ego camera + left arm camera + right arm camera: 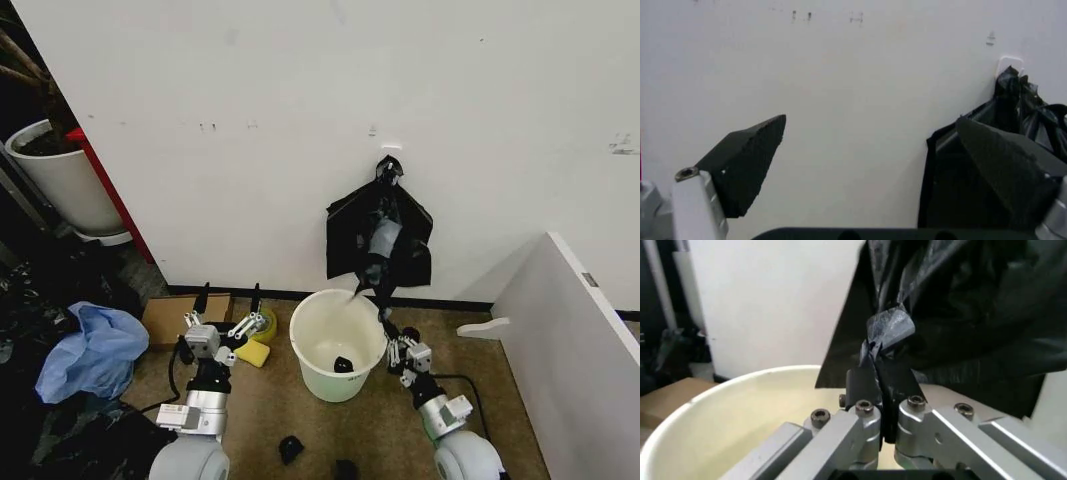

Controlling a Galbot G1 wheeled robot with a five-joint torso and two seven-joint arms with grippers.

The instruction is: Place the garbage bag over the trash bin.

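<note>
Two hands are seen from the head view: the left hand [229, 299] is raised beside the trash bin [338, 344], its fingers apart and empty, while the right hand [386, 322] is held at the bin's rim, under the garbage bag [380, 238], which hangs on the white wall [300, 120] above the bin. A small dark scrap [343, 364] is seen on the bin's floor.

From the left wrist view, the spread black pads [747, 165] are shown against the wall, with the bag [1000, 145] hanging beyond.

From the right wrist view, the fingers [880, 390] are shown closed together on a twisted tail of the bag [960, 310], above the bin's cream rim [740, 385].
</note>
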